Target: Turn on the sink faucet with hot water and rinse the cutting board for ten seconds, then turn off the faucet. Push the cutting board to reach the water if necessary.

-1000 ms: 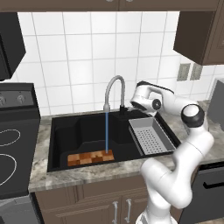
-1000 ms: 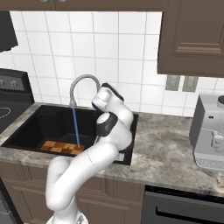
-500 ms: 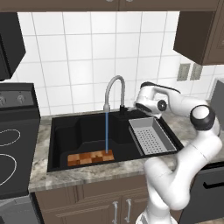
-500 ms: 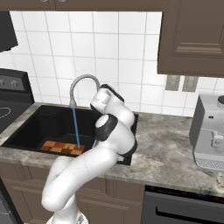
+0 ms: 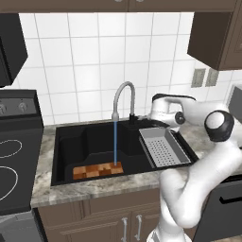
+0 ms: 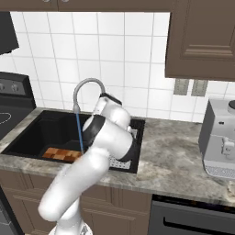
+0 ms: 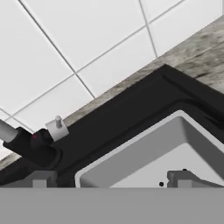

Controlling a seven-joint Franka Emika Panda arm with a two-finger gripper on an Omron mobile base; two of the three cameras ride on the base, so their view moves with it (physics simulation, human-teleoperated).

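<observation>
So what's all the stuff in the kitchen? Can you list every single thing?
sink: one, black, set in the counter
faucet: one, grey, behind the sink
water: one blue stream, falling from the spout onto the board
cutting board: one, brown checkered, on the sink floor at the front
perforated tray: one, grey, over the sink's right end
counter: one, grey marbled, around the sink
stove: one, black, left of the sink
coffee machine: one, grey, on the counter at right
wall outlets: two, grey, on the white tiles
gripper: one, dark tips, open, near the faucet's base
</observation>
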